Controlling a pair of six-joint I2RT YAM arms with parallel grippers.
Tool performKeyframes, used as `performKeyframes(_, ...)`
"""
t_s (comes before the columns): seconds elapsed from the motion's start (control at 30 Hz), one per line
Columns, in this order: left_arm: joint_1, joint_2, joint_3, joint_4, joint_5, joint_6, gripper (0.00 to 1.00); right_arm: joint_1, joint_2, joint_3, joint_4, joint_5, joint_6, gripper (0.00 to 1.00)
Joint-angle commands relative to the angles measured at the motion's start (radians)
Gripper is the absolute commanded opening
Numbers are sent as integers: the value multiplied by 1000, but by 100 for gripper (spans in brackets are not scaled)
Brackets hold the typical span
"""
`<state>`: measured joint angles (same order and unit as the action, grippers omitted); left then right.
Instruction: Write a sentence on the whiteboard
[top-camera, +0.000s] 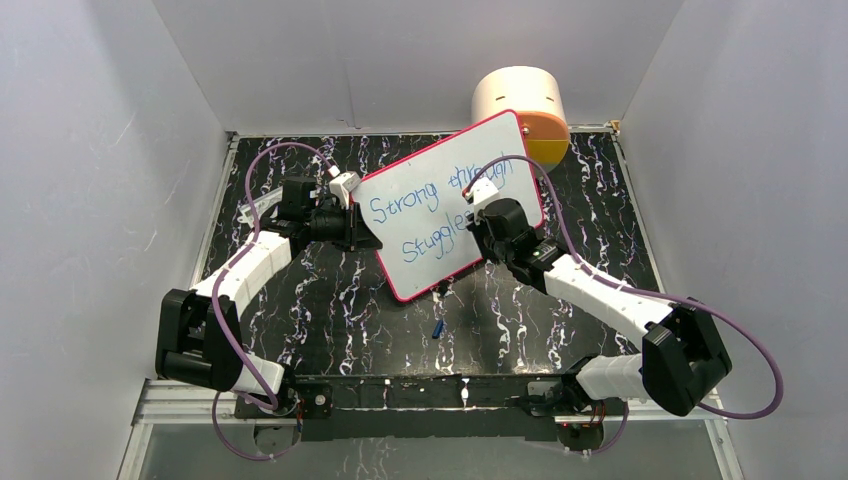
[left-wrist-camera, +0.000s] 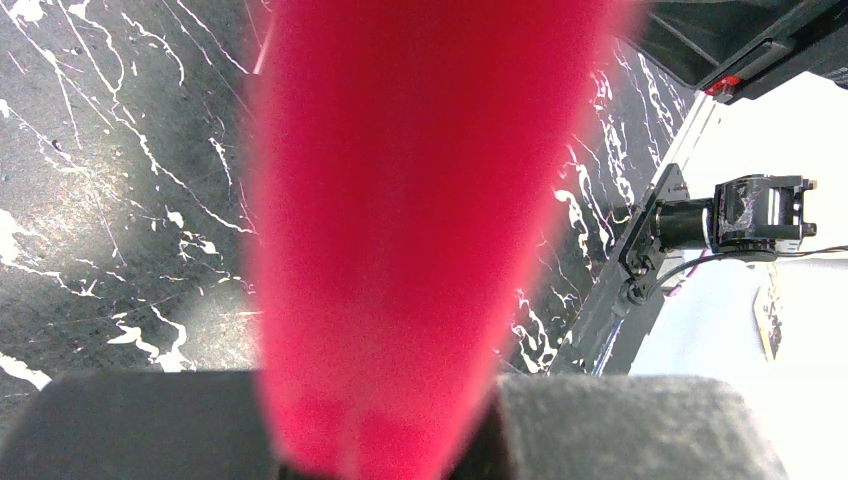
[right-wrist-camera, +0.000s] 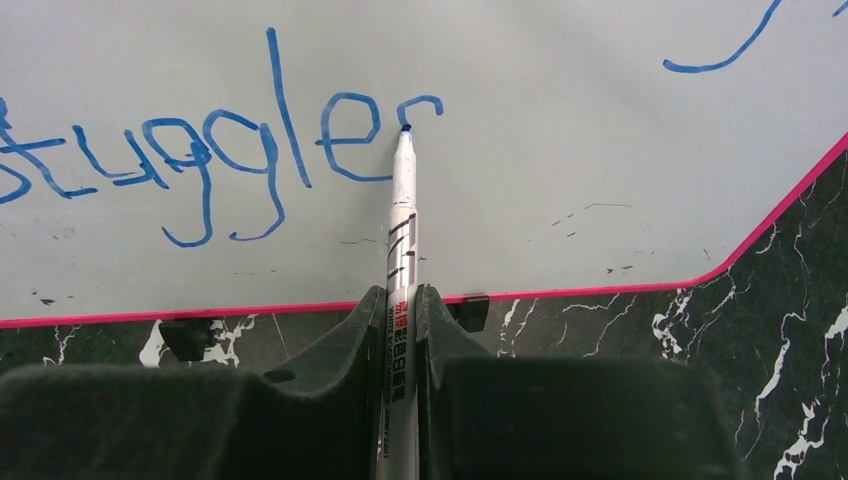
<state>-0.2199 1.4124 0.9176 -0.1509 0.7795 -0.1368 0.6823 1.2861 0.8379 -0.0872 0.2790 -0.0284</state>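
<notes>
One container shows: a cream cylinder (top-camera: 518, 98) with an orange-and-yellow end, against the back wall just behind the whiteboard's (top-camera: 420, 265) far corner. Its contents cannot be made out.

There is one whiteboard, one marker (right-wrist-camera: 402, 215), two arms and two lines of blue writing. One small blue item (top-camera: 438, 327), too small to name, lies on the black marbled table (top-camera: 330, 310) near the board's closest corner.

The board sits mid-table, with its long axis running from near-left to far-right. The sentence (top-camera: 440, 215) follows that axis, "Strong through" above a word beginning "Stuggle".

The left gripper (left-wrist-camera: 385, 440) pinches the board's pink-red frame at its left short edge. The right gripper (right-wrist-camera: 400, 300) is clamped on the marker. The marker points straight out from the fingers, and its tip touches the board at the newest stroke of the lower line.
</notes>
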Motion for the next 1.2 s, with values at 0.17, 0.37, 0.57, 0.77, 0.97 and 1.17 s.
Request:
performKeyframes(0.17,7,5,4,-62,-97,36,0,-6,10,13,-45,58,21,0)
performKeyframes(0.37,7,7,3,-61,-95,33,0,-6,3,-1,-60,28,21,0)
performKeyframes(0.57,5,7,3,-62,-100,34,0,-6,5,-1,-73,-6,21,0)
performKeyframes(0.77,4,7,4,-61,-100,35,0,-6,-5,2,-47,-48,21,0)
performKeyframes(0.97,4,2,3,-61,-100,36,0,-6,-14,17,-18,-71,21,0)
performKeyframes(1.17,4,1,2,-61,-102,35,0,-6,-13,26,-2,-67,46,0)
